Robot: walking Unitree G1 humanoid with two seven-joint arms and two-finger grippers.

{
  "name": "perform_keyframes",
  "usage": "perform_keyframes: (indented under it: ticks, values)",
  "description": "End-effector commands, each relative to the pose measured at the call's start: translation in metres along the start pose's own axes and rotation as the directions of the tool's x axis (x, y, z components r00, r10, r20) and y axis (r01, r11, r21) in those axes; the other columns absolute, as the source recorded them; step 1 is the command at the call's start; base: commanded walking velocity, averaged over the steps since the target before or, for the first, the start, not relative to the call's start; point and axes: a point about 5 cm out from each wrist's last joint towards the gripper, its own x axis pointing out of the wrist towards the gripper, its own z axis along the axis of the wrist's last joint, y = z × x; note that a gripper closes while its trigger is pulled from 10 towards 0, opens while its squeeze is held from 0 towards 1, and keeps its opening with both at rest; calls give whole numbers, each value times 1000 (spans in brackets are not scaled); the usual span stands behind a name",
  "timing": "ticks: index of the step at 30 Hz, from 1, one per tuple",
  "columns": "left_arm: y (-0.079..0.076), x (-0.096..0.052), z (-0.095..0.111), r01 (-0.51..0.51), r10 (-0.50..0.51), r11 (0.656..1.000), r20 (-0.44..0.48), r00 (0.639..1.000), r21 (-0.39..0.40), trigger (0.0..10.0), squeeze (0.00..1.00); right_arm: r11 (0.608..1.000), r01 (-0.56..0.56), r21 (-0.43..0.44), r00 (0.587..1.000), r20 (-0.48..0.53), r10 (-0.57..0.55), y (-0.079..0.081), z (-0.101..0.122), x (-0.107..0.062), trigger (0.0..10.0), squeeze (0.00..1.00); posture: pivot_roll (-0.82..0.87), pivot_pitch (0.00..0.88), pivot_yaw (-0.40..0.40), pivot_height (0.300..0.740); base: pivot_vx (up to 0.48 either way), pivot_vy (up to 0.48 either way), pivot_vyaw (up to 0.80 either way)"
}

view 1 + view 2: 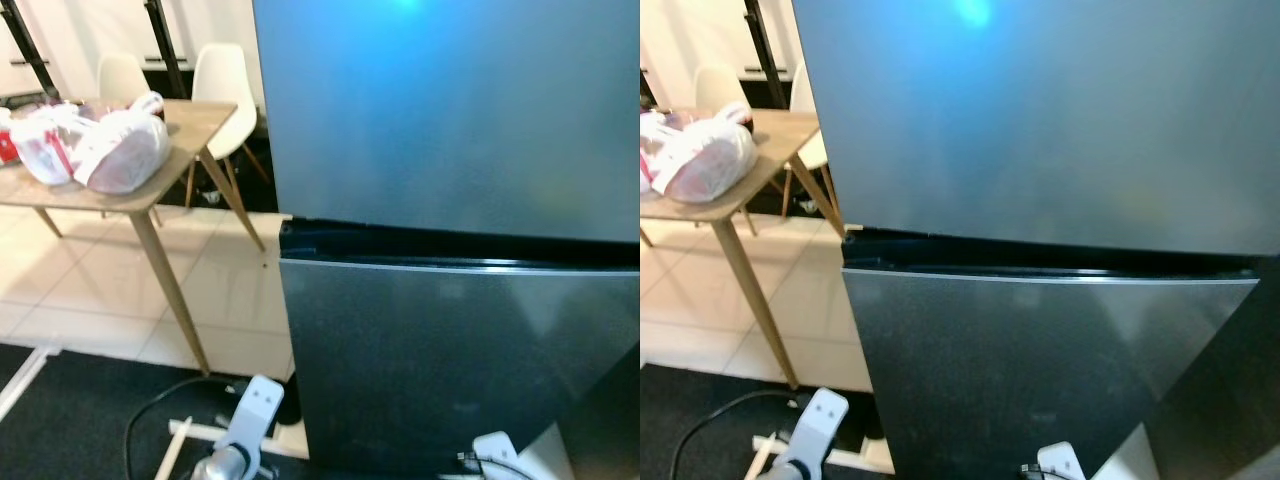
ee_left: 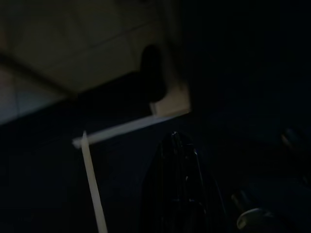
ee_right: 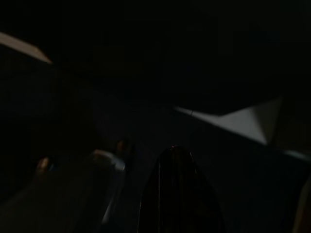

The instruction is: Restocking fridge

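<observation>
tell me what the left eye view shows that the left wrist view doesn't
Left eye view: the fridge with its grey doors, the wooden table bearing white bags, and white chairs behind it. Left wrist view, very dark: the left gripper hanging low over the dark floor. Both: the pale tiles and the light slats lying on that dark floor.

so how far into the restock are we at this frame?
Barely started. Done: the robot stands facing the fridge, close up. In hand: nothing; the left gripper and right gripper hang low near the floor, no item seen in either. Left: the upper fridge door looks closed and the lower one slightly ajar, and the white grocery bags sit on the wooden table to the robot's left, so fetching, opening and loading all remain.
</observation>
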Motion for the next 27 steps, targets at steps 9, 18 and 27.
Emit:
perform_keyframes:
  ticks: [9,18,27]
  values:
    - [-12,12,39,158,-185,959,96,978,237,10000,0,1000,16,17,1000,-22,-16,-1,-8,-2,10000,0,-70,62,45,726,0,0,0]
    - [52,20,96,-100,45,936,166,985,338,10000,0,1000,19,24,1000,-14,-19,-1,-4,-1,10000,0,-72,60,46,726,0,0,0]
    - [112,6,117,-368,311,882,222,924,295,10000,0,999,22,28,1000,-11,-22,-4,0,1,10000,0,-70,62,44,726,0,0,0]
